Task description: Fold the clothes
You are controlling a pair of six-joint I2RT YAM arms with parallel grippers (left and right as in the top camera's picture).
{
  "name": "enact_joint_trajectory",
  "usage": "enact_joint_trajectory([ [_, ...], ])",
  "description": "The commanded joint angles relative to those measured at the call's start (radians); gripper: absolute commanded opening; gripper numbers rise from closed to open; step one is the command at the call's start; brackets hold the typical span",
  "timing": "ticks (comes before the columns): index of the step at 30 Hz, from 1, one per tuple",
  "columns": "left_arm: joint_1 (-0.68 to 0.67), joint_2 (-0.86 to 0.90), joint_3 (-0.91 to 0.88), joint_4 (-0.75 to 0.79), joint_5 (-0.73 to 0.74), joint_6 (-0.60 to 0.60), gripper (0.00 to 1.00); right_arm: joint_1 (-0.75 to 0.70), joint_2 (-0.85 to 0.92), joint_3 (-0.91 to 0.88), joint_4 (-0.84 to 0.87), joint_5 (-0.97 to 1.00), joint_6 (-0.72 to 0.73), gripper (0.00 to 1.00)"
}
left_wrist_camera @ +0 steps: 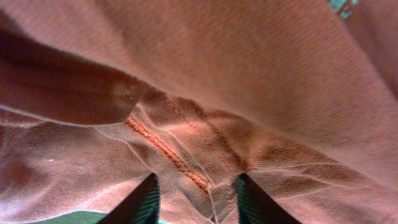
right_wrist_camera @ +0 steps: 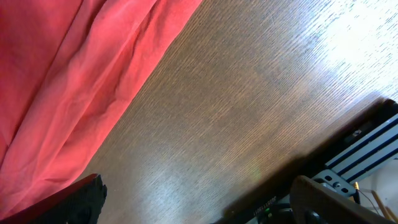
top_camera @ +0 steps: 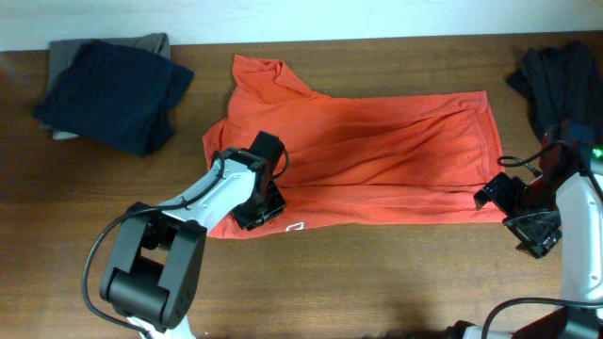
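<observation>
Shirt (top_camera: 377, 151): red-orange, lying flat across the middle of the desk. I see its long side running left to right, and one part reaches toward the far edge at the left end.
Desk (top_camera: 377, 282): dark wood grain, bare along the near side in front of the shirt.
Dark blue pile (top_camera: 113, 80): a loosely bunched garment at the far left corner, well apart from the shirt. A grey piece (top_camera: 151, 42) shows from under its far edge.
Black pile (top_camera: 556, 75): crumpled cloth at the far right corner, near the shirt's right edge. I cannot tell whether they touch.
Left arm (top_camera: 188, 202): it reaches in from the near left, with its wrist over the shirt's near left part.
Right arm (top_camera: 579, 217): it stands at the right edge of the desk, next to the shirt's near right corner.
Left end effector (left_wrist_camera: 196, 196): it is pressed into the fabric. Its fingers (left_wrist_camera: 142, 200) straddle a stitched seam ridge, with a fold of cloth draped just above. I cannot tell whether the cloth is truly pinched.
Right end effector (right_wrist_camera: 196, 186): released, jaws spread wide with nothing between them. It sits over bare desk, and the shirt's edge runs just beside its left finger.
White mark (top_camera: 294, 226): a small patch on the shirt's near edge, just beside the left end effector.
</observation>
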Motion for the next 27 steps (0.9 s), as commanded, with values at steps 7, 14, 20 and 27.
enact_joint_trajectory([
  [7, -0.003, 0.008, -0.01, 0.014, -0.007, -0.006, 0.16, 0.004, -0.008, -0.01, -0.003, 0.02, 0.003, 0.99],
  [14, -0.003, 0.008, -0.005, 0.012, -0.007, -0.006, 0.01, 0.004, -0.008, -0.01, -0.002, 0.021, 0.003, 0.99],
  [20, -0.003, 0.007, 0.046, -0.017, -0.007, -0.001, 0.01, 0.004, -0.008, -0.01, 0.001, 0.021, 0.003, 0.99],
  [27, -0.005, 0.007, 0.106, -0.013, -0.008, 0.017, 0.01, 0.004, -0.008, -0.01, 0.005, 0.02, 0.003, 0.99],
])
